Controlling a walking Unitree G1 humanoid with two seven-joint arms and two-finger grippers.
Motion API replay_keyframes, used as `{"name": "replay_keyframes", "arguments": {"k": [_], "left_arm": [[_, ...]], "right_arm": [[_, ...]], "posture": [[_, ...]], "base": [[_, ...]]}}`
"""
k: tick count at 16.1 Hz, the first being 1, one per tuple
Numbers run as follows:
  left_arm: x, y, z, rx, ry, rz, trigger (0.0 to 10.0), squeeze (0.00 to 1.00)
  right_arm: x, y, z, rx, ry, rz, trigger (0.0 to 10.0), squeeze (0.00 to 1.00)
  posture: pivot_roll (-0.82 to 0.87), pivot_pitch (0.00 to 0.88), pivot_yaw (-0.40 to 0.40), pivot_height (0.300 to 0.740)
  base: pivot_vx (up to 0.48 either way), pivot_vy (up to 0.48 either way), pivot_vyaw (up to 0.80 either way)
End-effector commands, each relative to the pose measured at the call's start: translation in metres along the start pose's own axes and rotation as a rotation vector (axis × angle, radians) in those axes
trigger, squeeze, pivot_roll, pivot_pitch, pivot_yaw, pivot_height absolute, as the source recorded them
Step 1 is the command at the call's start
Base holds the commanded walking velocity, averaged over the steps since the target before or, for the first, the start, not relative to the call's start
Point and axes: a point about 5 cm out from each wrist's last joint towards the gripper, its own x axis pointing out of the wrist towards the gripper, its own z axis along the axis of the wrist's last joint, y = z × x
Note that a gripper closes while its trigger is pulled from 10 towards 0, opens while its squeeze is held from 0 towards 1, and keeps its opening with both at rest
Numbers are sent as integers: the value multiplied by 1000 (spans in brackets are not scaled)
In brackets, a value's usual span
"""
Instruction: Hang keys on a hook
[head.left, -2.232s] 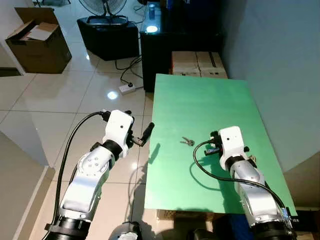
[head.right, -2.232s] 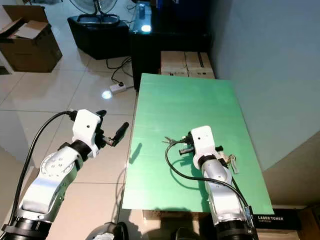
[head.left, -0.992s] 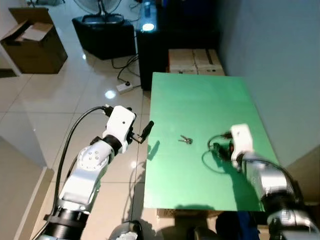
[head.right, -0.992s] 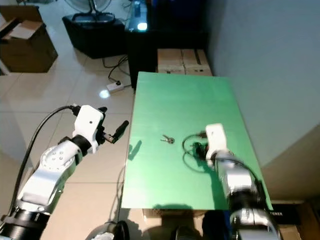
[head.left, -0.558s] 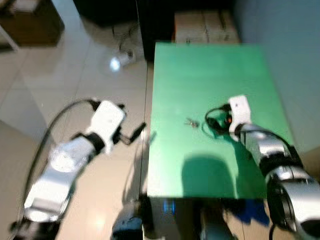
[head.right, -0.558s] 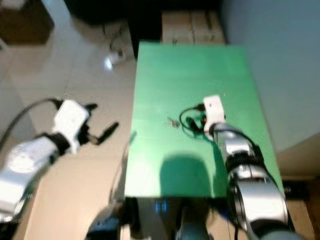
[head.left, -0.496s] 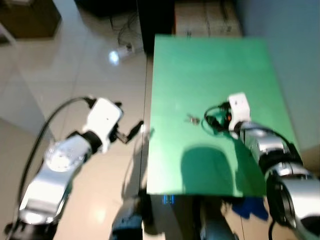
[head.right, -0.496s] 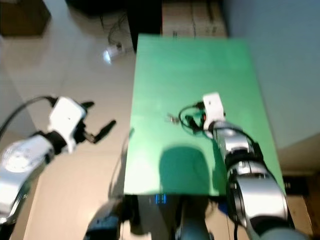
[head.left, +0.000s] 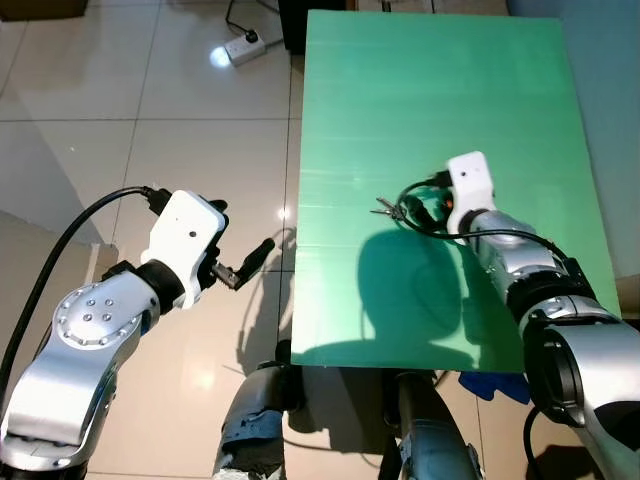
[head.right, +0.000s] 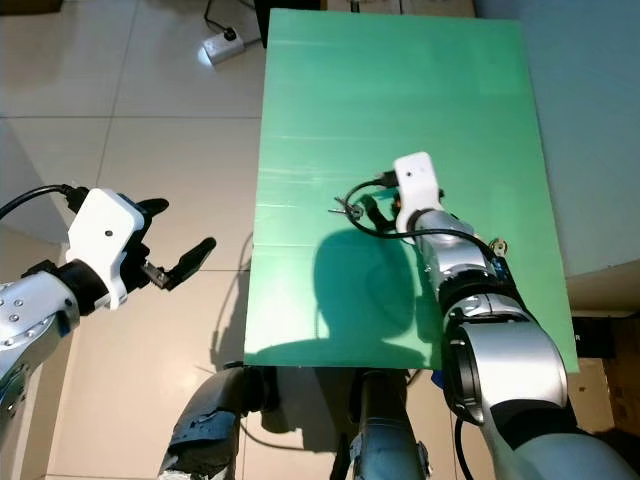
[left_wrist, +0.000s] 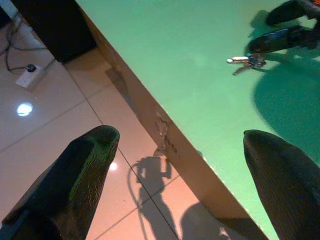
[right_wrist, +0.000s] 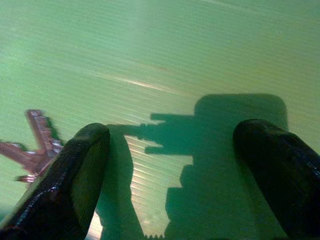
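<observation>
A small bunch of keys (head.left: 383, 208) lies flat near the middle of the green table (head.left: 430, 90). My right gripper (head.left: 412, 210) is low over the table just to the right of the keys, open, with nothing between its fingers. In the right wrist view the keys (right_wrist: 35, 150) lie just outside one finger (right_wrist: 75, 185), beside its tip. My left gripper (head.right: 185, 223) hangs open over the floor, left of the table's left edge. Its wrist view looks across the table at the keys (left_wrist: 245, 61) and the right gripper (left_wrist: 261, 32).
Beige floor tiles lie left of the table. A white power strip (head.left: 243, 45) with a cable lies on the floor by the table's far left corner. My own shadow darkens the near half of the table. A grey wall runs along the right side.
The camera has tilted down and moved closer over the table. My right gripper has come down beside the keys. The left arm has stayed beside the table.
</observation>
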Motion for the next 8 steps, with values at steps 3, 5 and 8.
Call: {"name": "replay_keyframes", "arguments": {"k": [3,5,8], "left_arm": [[-6,-6,-1,-7,24,-47,10000,0],[-6,-7,-1,-10,26,-50,10000,0],[-7,-8,-1,-13,28,-57,10000,0]], "right_arm": [[1,8,-4,-7,7,55,10000,0],[1,7,-2,-3,-7,68,10000,0],[0,0,5,-31,-22,60,10000,0]], "posture": [[165,501,64,740],[165,502,60,740],[156,498,56,740]], "base": [[0,0,0],[0,0,0],[0,0,0]]}}
